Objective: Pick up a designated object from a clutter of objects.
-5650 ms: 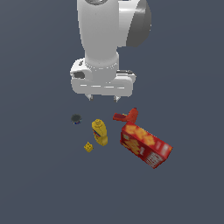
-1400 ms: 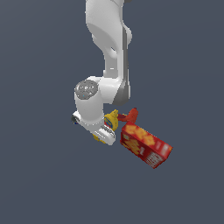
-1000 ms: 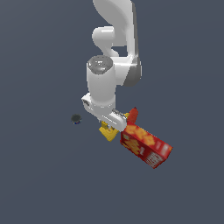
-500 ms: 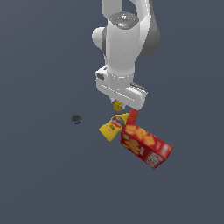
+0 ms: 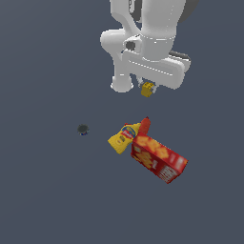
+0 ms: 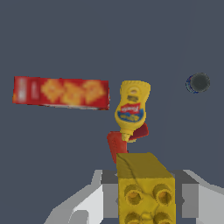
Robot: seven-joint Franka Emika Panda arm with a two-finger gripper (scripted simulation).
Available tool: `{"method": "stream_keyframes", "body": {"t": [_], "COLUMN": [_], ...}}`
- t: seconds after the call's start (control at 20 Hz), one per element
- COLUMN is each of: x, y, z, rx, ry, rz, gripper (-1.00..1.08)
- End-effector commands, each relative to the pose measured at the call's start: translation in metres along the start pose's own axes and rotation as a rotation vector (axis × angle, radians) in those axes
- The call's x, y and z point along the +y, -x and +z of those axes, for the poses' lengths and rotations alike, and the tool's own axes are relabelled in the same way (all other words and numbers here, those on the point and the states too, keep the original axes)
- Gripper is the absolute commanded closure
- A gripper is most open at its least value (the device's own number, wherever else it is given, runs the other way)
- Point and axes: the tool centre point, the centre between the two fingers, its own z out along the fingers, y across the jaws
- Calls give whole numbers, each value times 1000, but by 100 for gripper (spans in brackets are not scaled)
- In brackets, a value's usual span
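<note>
The gripper (image 5: 148, 88) is closed on the one studded yellow brick (image 6: 145, 190), lifted clear above the clutter. Its fingers are hardly visible in the exterior view. The red clamp (image 6: 124, 142) lies mostly hidden behind one mustard bottle (image 5: 124, 137). One cracker box (image 5: 158, 160) and one dark round item (image 5: 83, 129) remain below.

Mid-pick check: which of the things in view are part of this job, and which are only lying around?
Job:
- yellow studded brick, clamped in the gripper above the surface.

Lying about:
- mustard bottle, on its side
- red cracker box
- red clamp piece by the bottle's cap
- small dark round item, apart from the rest
</note>
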Motion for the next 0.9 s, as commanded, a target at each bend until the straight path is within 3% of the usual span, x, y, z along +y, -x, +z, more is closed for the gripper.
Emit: {"method": "stream_keyframes", "body": {"t": [0.0, 0.45, 0.85], "x": [-6, -23, -29], "y": [16, 54, 63], "z": [-21, -73, -88], "rx": [-2, -6, -8], "ry": [1, 1, 0], "rz": [0, 0, 0], "gripper": [108, 108, 108]}}
